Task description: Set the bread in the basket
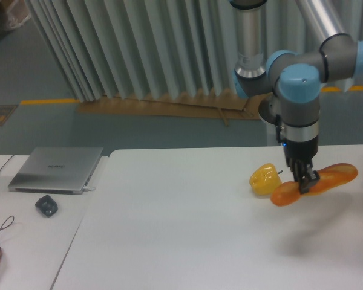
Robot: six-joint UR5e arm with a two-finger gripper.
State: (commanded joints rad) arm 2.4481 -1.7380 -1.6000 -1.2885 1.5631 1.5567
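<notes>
The gripper (306, 182) is clamped on the bread (314, 184) near its middle — loaf tilted, lifted off the table (169, 229), just beside the pepper (264, 179).

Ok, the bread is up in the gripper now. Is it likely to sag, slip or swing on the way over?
The bread looks stiff: both ends stick out from the gripper without drooping. Its glossy skin could be slippery, and the narrow grip near the middle may let it pivot. It hangs tilted, right end higher, so probably light but prone to swing.
</notes>
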